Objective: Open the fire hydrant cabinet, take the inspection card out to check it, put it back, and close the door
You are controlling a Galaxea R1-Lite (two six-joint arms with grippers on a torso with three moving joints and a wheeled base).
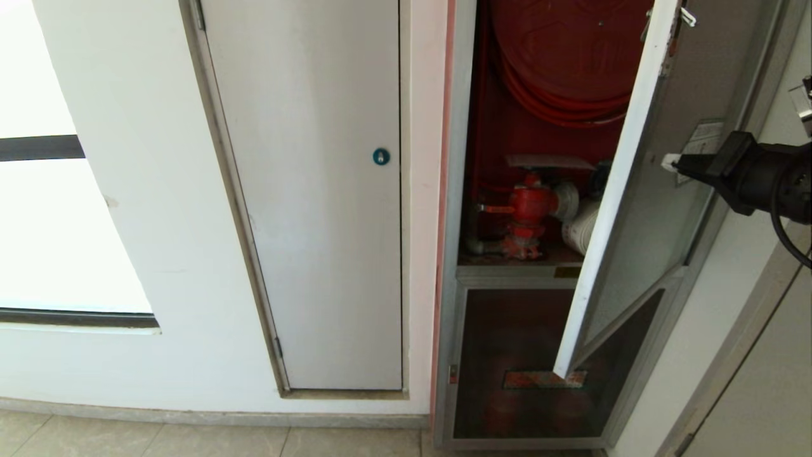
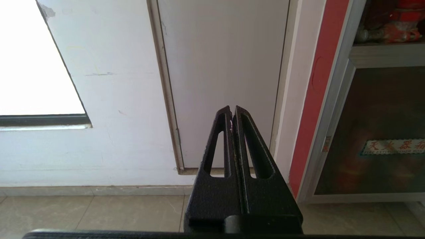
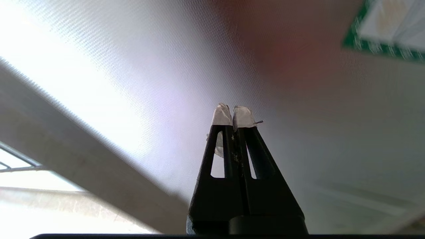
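The fire hydrant cabinet (image 1: 457,190) stands with its door (image 1: 609,209) swung partway out, showing the red hose reel (image 1: 571,51), the red valve (image 1: 530,206) and the rolled white hose (image 1: 580,228). A pale inspection card (image 1: 550,162) lies flat on top of the valve. My right gripper (image 1: 669,163) is shut, its white-taped tips at the outer glass face of the door, just below the hexagonal sticker (image 1: 704,136). Seen from the right wrist, the right gripper (image 3: 233,113) holds nothing and the sticker (image 3: 388,26) is close by. My left gripper (image 2: 232,111) is shut and empty, parked low.
A plain white door with a blue round lock (image 1: 380,156) fills the wall left of the cabinet. Below the open compartment is a smaller dark glass door with an orange label (image 1: 544,379). A bright window (image 1: 38,222) is far left; a wall (image 1: 729,317) flanks the right.
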